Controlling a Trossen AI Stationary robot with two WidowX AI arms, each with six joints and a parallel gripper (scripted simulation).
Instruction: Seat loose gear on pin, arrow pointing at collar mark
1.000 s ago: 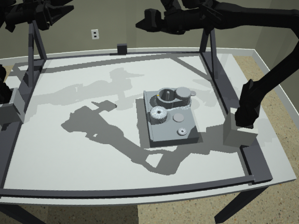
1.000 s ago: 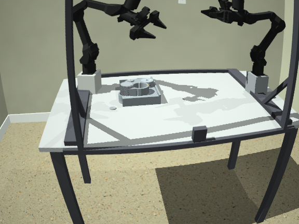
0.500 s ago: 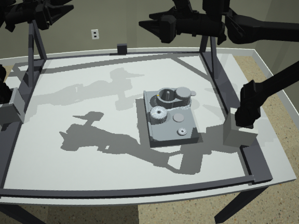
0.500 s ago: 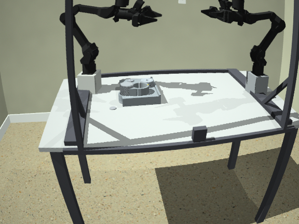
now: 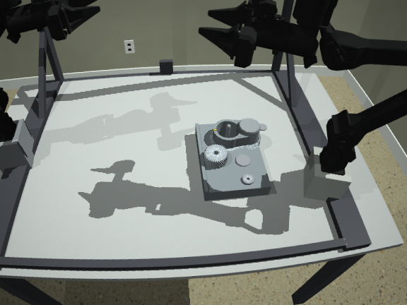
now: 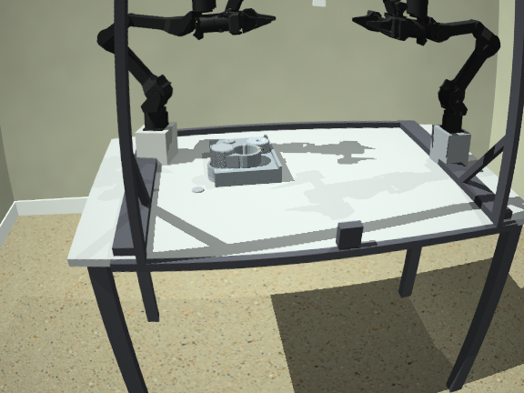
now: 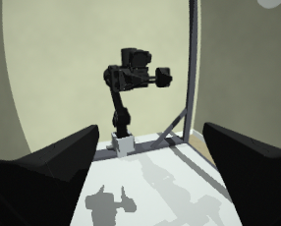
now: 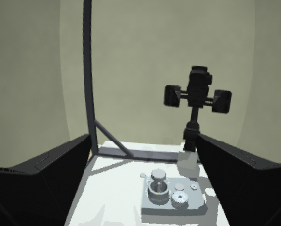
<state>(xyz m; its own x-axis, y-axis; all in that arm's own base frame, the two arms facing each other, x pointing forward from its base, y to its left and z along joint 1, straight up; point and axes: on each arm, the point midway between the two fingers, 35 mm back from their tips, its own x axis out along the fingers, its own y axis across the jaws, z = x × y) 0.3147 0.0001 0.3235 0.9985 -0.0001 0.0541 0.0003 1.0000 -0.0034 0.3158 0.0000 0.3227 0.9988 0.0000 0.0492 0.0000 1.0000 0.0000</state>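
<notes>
The grey fixture plate (image 5: 231, 159) lies right of the table's middle. At its far end stands the collar (image 5: 226, 134) with the upright pin (image 5: 228, 127) and a small yellow mark (image 5: 215, 130) on its rim; a mounted gear (image 5: 249, 127) sits beside it. A large loose gear (image 5: 215, 153) lies on the plate near the collar, and a small gear lies at the near end. I cannot make out an arrow. My left gripper (image 5: 205, 22) is open and empty, high above the table. My right gripper (image 5: 99, 1) is open and empty, high at the far left.
A flat round disc (image 5: 243, 160) lies on the plate, and another disc (image 6: 197, 189) lies on the table beside the fixture. Dark frame posts (image 5: 44, 63) stand at the table's corners. The fixture also shows in the right wrist view (image 8: 172, 199), below the left arm.
</notes>
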